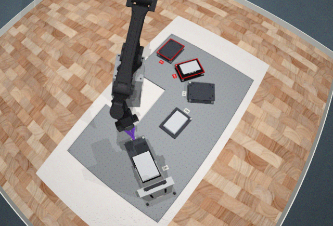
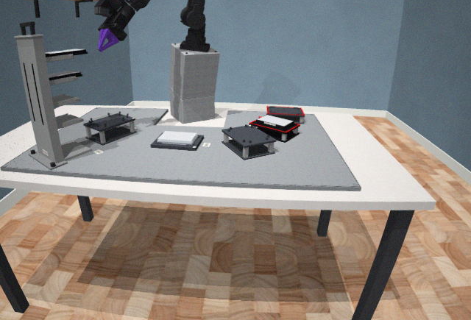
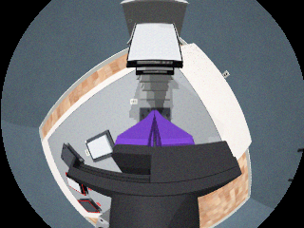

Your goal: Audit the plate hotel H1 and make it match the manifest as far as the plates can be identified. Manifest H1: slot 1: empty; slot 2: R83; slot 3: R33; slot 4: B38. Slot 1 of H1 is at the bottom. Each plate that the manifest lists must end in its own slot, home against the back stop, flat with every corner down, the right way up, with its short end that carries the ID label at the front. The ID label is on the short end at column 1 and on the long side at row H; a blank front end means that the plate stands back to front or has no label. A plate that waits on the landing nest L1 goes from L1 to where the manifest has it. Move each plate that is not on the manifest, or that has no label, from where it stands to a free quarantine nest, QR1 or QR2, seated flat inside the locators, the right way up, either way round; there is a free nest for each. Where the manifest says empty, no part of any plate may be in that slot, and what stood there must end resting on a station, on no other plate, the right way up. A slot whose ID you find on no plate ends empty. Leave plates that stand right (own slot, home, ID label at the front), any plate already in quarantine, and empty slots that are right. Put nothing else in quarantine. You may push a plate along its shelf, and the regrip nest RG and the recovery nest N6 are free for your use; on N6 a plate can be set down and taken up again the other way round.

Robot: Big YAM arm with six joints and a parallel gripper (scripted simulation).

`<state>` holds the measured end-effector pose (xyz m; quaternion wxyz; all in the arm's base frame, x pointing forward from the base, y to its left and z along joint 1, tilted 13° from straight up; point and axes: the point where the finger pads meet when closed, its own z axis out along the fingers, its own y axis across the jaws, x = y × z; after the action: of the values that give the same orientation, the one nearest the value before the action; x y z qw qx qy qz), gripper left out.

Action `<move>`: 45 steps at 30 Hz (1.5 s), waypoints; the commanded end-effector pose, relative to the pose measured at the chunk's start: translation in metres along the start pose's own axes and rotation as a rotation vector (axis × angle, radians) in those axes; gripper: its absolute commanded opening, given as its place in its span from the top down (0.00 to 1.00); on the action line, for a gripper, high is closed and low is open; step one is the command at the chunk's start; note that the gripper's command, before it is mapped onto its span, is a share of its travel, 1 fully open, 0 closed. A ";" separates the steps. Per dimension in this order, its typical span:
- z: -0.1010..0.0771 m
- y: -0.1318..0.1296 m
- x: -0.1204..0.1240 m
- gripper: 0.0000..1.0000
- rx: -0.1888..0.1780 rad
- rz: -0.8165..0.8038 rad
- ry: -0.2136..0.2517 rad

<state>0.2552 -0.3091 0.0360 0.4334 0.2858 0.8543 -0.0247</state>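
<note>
White nest tags [image 1: 165, 167] blurred, probably unreadable.

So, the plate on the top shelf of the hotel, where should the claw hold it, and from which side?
Probably by its two long sides near the front short end, coming from the open front. The top plate lies flat and sticks out of the tower toward the claw, which is shut and empty, so it must open first.

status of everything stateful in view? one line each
Gripper: shut, empty, in front of the hotel's top shelf.
Hotel: plates on the two upper shelves, two lower shelves bare.
Far red nest: empty.
Near red nest: holds a plate.
Flat nest: holds a plate.
</note>
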 end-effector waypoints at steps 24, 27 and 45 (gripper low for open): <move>0.016 -0.005 -0.044 1.00 0.007 -0.029 -0.057; 0.016 -0.009 -0.045 1.00 0.014 -0.024 -0.059; 0.023 -0.009 -0.053 1.00 0.014 -0.023 -0.060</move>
<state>0.2785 -0.3241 0.0394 0.4340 0.2852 0.8542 -0.0253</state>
